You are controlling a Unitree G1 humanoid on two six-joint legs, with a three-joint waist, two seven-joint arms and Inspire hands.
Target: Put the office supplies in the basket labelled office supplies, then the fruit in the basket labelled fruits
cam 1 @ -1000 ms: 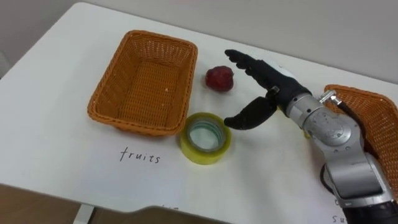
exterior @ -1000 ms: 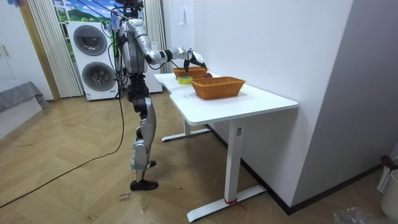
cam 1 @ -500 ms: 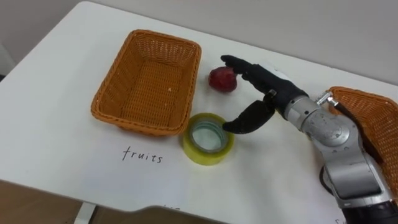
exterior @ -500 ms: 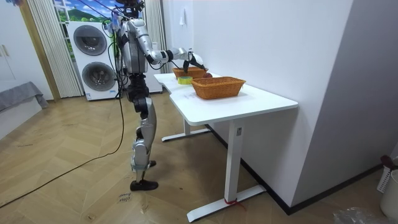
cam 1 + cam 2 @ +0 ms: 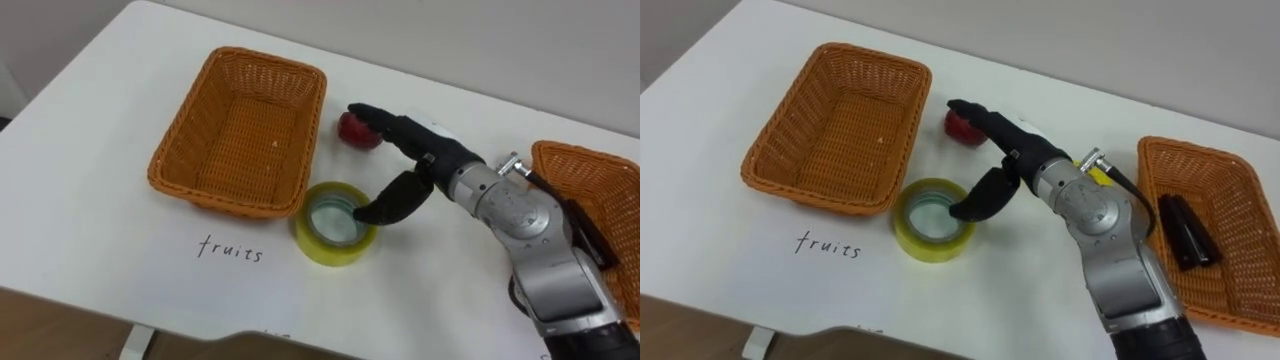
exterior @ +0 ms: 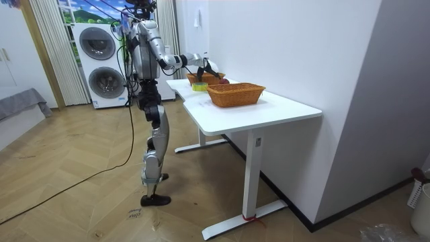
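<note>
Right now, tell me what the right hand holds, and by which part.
Nothing. The right hand is open, fingers stretched over the red fruit, thumb by the tape roll.

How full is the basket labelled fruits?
Empty: the fruits basket shows bare wicker inside; the red fruit lies outside it on the table.

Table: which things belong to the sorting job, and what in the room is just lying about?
Job: red fruit, tape roll, fruit basket, supplies basket holding a black item, right hand.
Lying about: washers, curtain.
</note>
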